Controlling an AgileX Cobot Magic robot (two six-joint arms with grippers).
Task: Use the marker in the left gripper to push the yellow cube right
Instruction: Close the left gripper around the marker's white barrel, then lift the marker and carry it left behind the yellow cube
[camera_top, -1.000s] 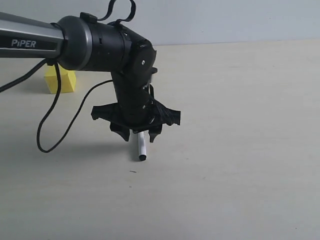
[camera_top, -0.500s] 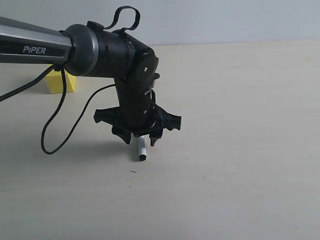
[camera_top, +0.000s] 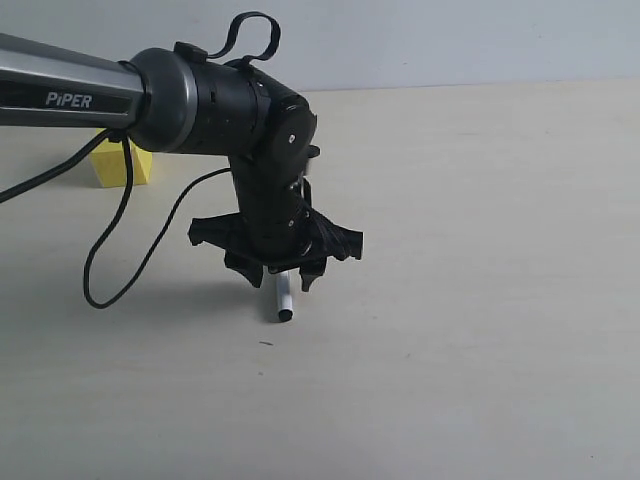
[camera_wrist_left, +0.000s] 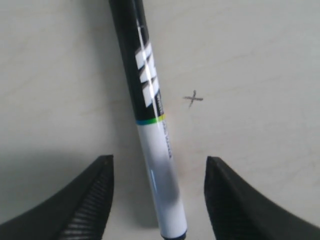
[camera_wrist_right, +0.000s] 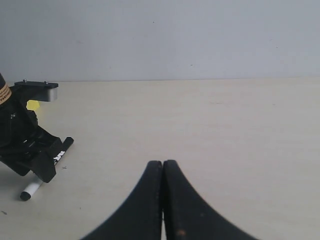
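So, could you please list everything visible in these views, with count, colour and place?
marker: 1, black and white, lying on the table between the left gripper jaws, untouched
yellow cube: 1, yellow, far left on table, partly behind the left arm
cross mark: 1, dark, drawn on table beside marker
table: 1, cream
wall: 1, pale grey, behind table
cable: 1, black, looping from left arm
left gripper: 1, black, open over marker
right gripper: 1, black, shut, holding nothing
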